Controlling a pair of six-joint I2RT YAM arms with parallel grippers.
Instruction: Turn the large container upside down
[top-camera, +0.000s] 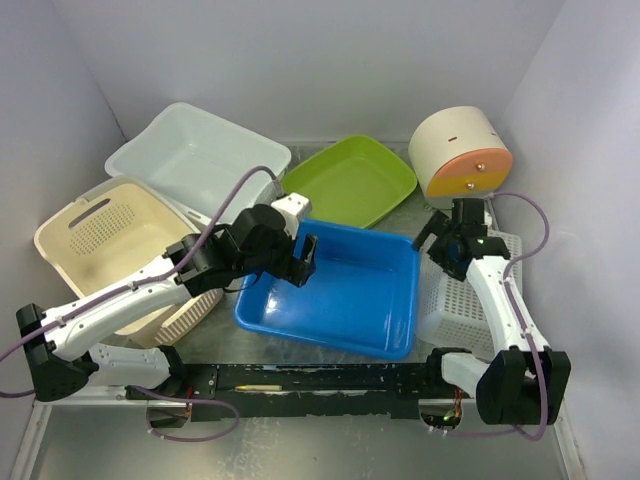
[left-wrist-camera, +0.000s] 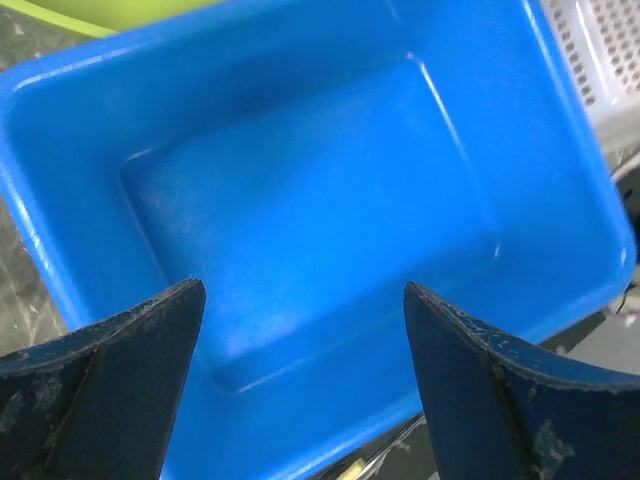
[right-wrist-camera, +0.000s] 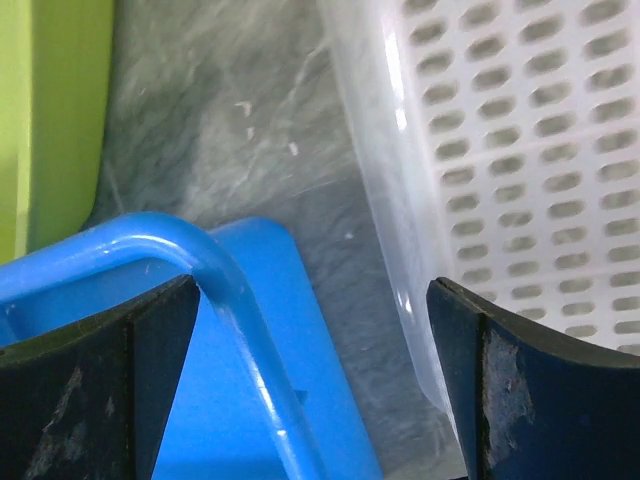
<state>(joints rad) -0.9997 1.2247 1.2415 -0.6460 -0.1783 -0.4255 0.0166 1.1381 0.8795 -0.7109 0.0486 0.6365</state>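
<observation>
A blue rectangular tub (top-camera: 350, 300) sits upright and empty in the middle of the table. My left gripper (top-camera: 305, 262) hangs open over its left part; the left wrist view looks down into the blue tub (left-wrist-camera: 300, 180) between the spread jaws of the left gripper (left-wrist-camera: 302, 290). My right gripper (top-camera: 440, 240) is open at the tub's far right corner. In the right wrist view the right gripper (right-wrist-camera: 312, 285) straddles the tub's corner rim (right-wrist-camera: 230, 290) and the wall of a white perforated basket (right-wrist-camera: 500, 170). Neither gripper holds anything.
A large white tub (top-camera: 200, 160) and a cream perforated basket (top-camera: 110, 235) stand at the left. A green tray (top-camera: 350, 180) lies behind the blue tub. A white perforated basket (top-camera: 460, 300) is at the right, a round cream and orange container (top-camera: 460, 150) at the back right.
</observation>
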